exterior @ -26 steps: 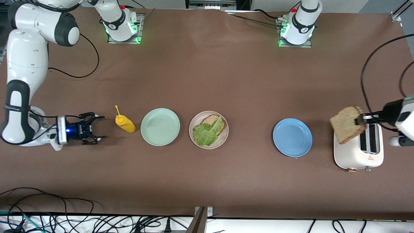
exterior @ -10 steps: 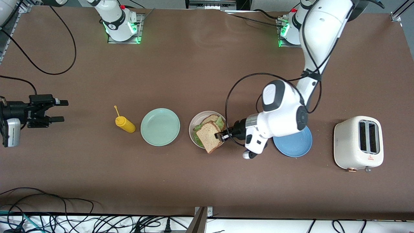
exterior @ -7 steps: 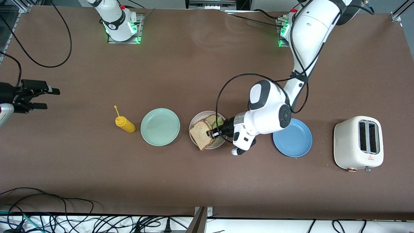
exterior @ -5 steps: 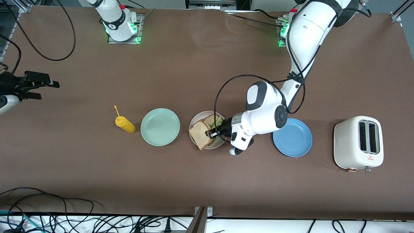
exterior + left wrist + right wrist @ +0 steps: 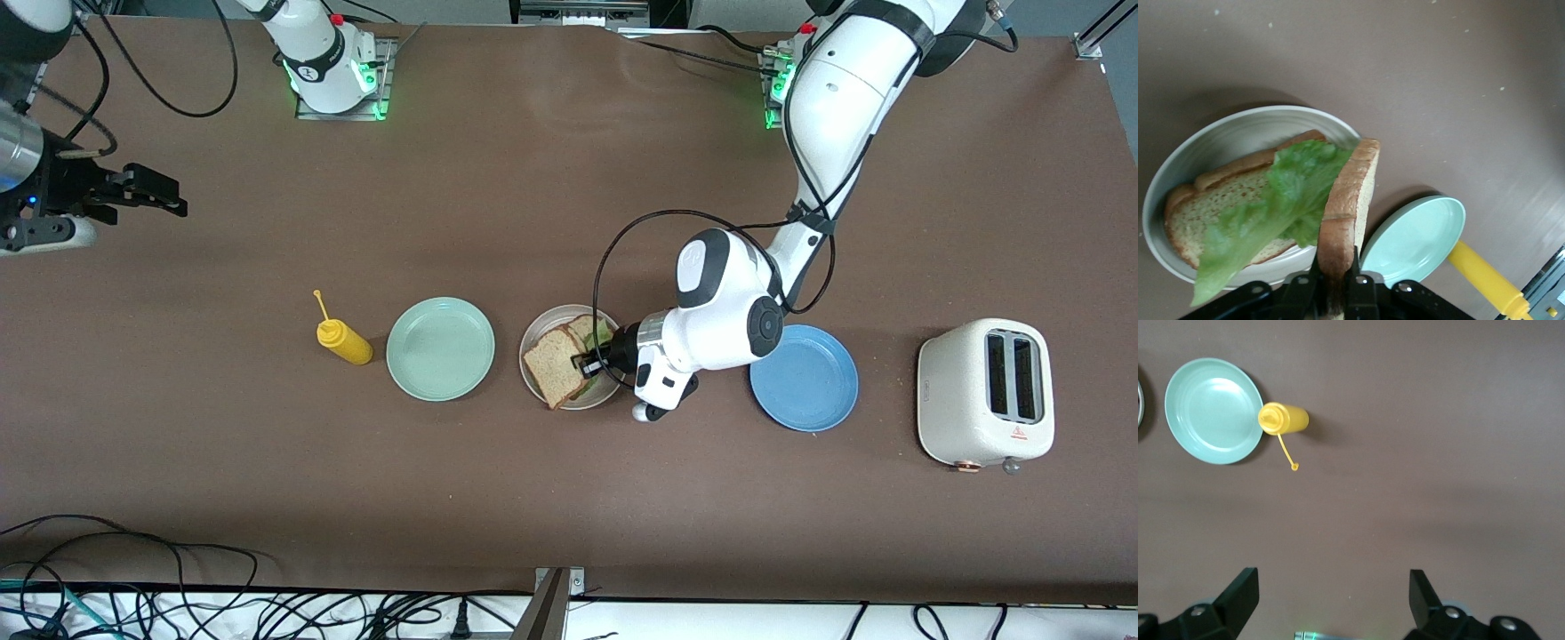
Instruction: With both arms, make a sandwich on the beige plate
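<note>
While the mint plate (image 5: 440, 348) and yellow bottle (image 5: 344, 339) sit at nine o'clock of the beige plate (image 5: 533, 378), the left claw (image 5: 588, 364) pinches speckled bread (image 5: 553, 363) over lettuce (image 5: 1281, 200) there; the right claw (image 5: 147, 193), wide, waits over the tabletop (image 5: 569, 204).

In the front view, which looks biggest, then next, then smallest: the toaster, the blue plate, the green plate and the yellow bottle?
1. The toaster looks biggest.
2. The blue plate and the green plate look about the same size, so I won't rank them.
3. The yellow bottle looks smallest.
</note>
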Controlling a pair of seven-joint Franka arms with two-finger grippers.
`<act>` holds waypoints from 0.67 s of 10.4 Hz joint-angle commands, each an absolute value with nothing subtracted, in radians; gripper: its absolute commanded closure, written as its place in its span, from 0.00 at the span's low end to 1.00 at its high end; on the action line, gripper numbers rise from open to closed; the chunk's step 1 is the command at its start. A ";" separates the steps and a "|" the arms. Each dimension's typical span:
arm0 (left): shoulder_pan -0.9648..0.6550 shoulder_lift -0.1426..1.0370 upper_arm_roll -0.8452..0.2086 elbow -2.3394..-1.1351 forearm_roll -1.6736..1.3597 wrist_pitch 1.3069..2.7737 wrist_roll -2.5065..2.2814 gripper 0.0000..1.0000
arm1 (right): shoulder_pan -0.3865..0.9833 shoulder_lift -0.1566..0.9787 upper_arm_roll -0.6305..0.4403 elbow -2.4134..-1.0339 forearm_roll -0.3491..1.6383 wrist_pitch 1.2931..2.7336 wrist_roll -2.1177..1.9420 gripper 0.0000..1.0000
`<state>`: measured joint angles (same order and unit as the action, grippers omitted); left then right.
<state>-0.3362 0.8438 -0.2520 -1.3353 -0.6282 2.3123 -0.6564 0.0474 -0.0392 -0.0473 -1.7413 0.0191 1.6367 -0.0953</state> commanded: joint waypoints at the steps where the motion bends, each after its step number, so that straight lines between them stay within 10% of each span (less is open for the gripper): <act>1: -0.345 0.830 -0.241 -1.370 -0.644 2.309 -0.652 0.34 | 0.045 -0.084 -0.051 -1.807 -0.011 1.794 -0.078 0.00; 4: -0.345 0.828 -0.239 -1.408 -0.594 2.303 -0.652 0.01 | 0.041 -0.092 -0.080 -1.799 -0.003 1.673 -0.066 0.00; 7: -0.334 0.828 -0.236 -1.425 -0.549 2.232 -0.655 0.00 | 0.048 -0.081 -0.084 -1.773 -0.009 1.661 0.011 0.00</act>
